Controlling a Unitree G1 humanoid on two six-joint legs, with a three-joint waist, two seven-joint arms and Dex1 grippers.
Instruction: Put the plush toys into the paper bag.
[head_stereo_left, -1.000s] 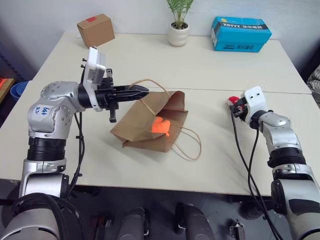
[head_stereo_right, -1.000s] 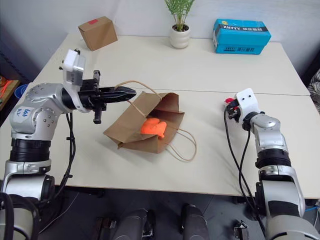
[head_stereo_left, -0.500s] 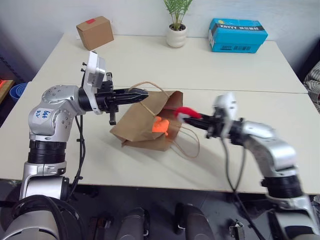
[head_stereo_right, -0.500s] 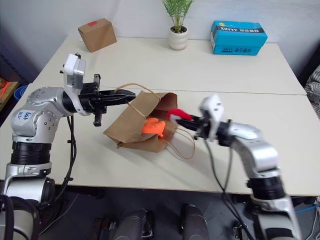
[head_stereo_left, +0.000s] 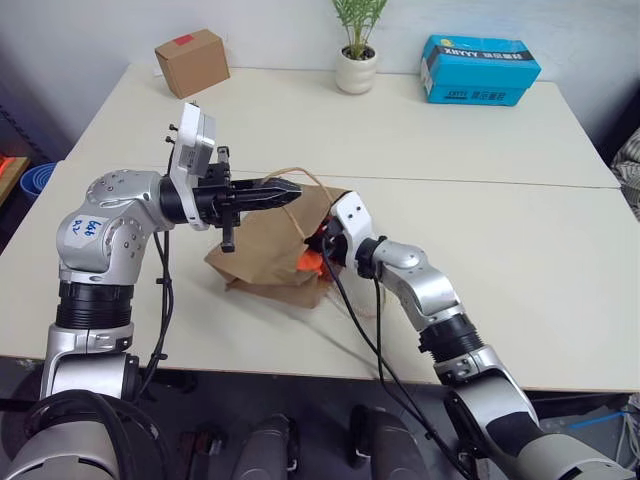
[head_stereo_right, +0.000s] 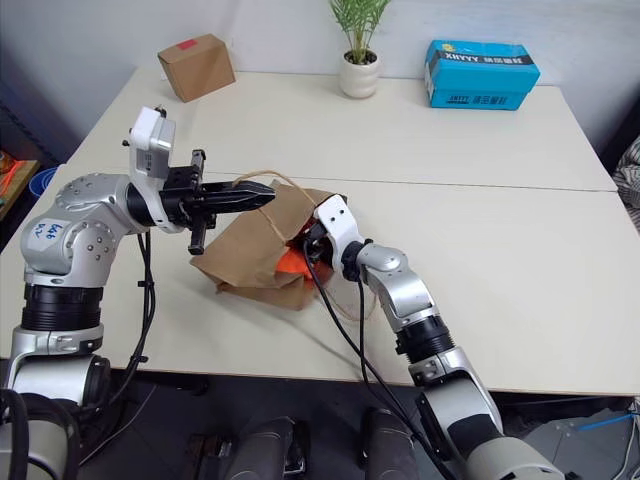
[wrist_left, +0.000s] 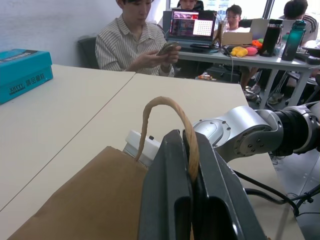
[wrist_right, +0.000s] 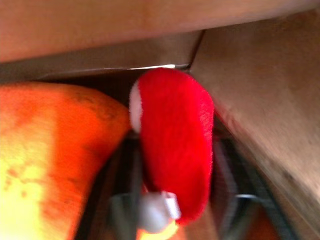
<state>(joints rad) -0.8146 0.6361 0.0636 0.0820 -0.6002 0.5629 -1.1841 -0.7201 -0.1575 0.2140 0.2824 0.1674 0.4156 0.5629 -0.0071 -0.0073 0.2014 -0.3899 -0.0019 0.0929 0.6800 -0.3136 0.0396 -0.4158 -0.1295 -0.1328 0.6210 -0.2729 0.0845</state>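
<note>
On pale table (head_stereo_left: 480, 150) — cardboard box (head_stereo_left: 192, 60), potted plant (head_stereo_left: 357, 52), blue box (head_stereo_left: 480, 68).

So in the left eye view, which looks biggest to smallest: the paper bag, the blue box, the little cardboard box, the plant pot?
1. paper bag
2. blue box
3. cardboard box
4. plant pot
The last three stand farther from the camera, so their true sizes may differ.

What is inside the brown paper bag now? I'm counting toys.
Inside the brown kraft paper bag: the orange teardrop plush toy and the round red plush toy beside it. The bag's deeper interior is hidden.
</note>
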